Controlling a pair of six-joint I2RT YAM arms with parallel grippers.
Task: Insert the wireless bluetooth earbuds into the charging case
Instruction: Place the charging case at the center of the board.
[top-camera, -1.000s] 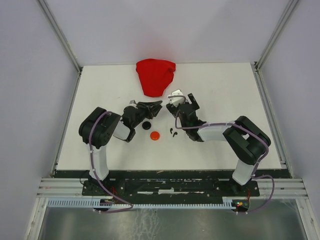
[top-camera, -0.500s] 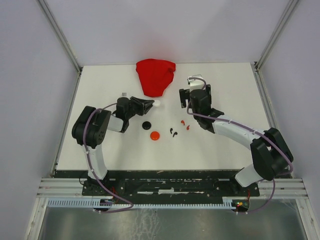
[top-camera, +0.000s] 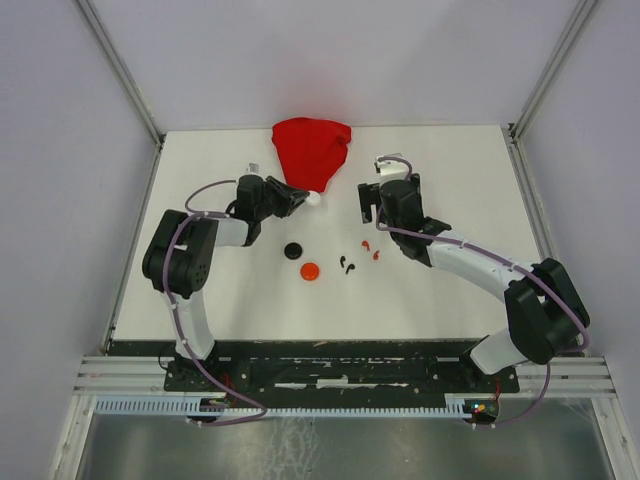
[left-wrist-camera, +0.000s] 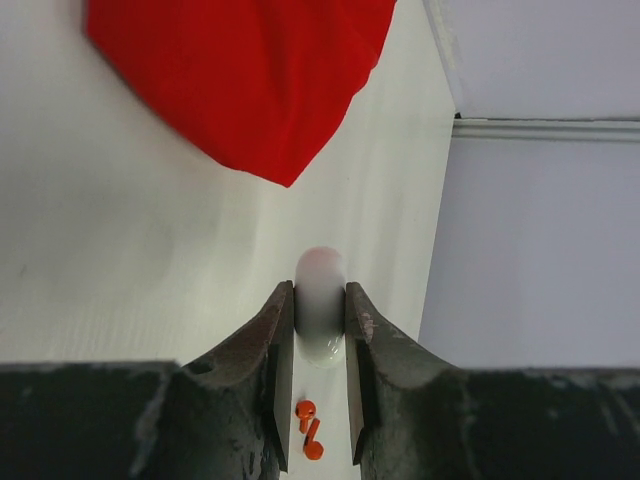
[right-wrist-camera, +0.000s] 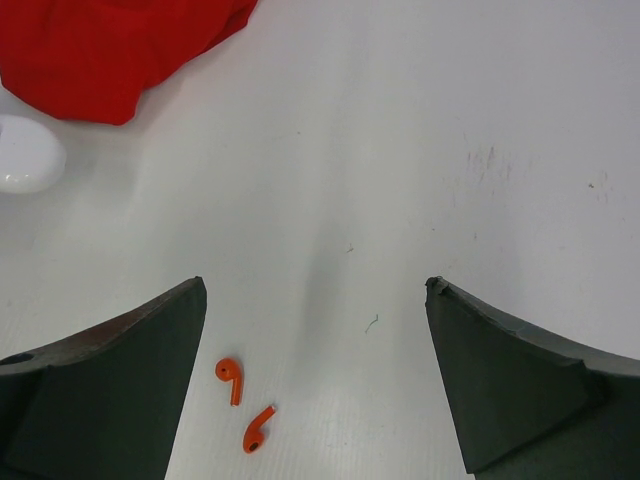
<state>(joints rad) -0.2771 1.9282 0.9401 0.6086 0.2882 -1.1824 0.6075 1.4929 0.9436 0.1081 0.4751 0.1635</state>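
My left gripper (top-camera: 303, 197) is shut on a white round case (top-camera: 314, 198), held edge-on just in front of the red cloth (top-camera: 312, 150). In the left wrist view the case (left-wrist-camera: 320, 310) sits between the fingers (left-wrist-camera: 268, 370), with two red earbuds (left-wrist-camera: 308, 428) on the table beyond. My right gripper (top-camera: 386, 206) is open and empty, right of the case. In the right wrist view (right-wrist-camera: 315, 290) the red earbuds (right-wrist-camera: 243, 405) lie by its left finger. Two black earbuds (top-camera: 345, 264) and the red pair (top-camera: 370, 248) lie mid-table. White earbuds are not in view.
A black round case (top-camera: 292, 250) and a red round case (top-camera: 310, 271) lie on the white table (top-camera: 450, 290) in front of the left gripper. The red cloth (right-wrist-camera: 110, 50) and white case (right-wrist-camera: 25, 155) show at the right wrist view's top left. Frame rails border the table.
My left gripper has carried the white case back and left, up to the red cloth's edge. My right gripper swung right and back, and has since held still.
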